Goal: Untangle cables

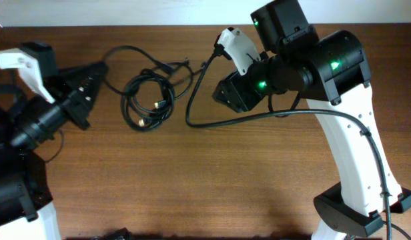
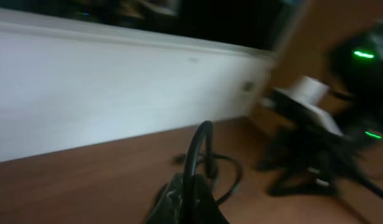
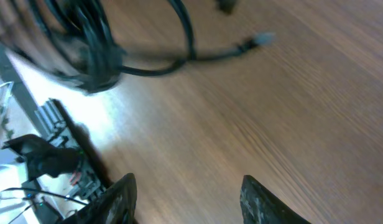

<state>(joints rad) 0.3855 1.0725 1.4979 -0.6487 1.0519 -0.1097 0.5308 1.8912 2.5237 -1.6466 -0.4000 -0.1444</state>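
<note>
While the left gripper (image 1: 97, 71) is high over the worktop (image 1: 192, 180) near its far left corner, its fingers (image 2: 179, 202) are pressed together around one strand of the cables (image 1: 149, 100). In the left wrist view this strand rises between them as a narrow black loop. From this gripper the strand runs in an arc toward the far edge and then comes down into the main bundle. The bundle is a small coil of several thin black loops. It hangs in the air from the left gripper near the far edge, a little left of the middle, between the two arms. Two small light plug ends (image 1: 155, 105) show inside the coil. The right gripper (image 3: 188, 190) hovers above bare wood to the right of the coil; its fingers stand wide apart and there is nothing between them. In the right wrist view the coil is in the upper left, apart from the fingers, and one of the plug ends (image 3: 260, 38) hangs in the air beside it. A thicker black wire (image 1: 225, 120), which belongs to the right arm, hangs in a big bend above the worktop just beside the right side of the coil. It runs back over the arm toward the right edge; whether it touches the thin cables I cannot tell. Behind the far edge there is a white wall (image 2: 86, 93). The left wrist picture is blurred, so the exact place of the grip on the strand is not clear
</note>
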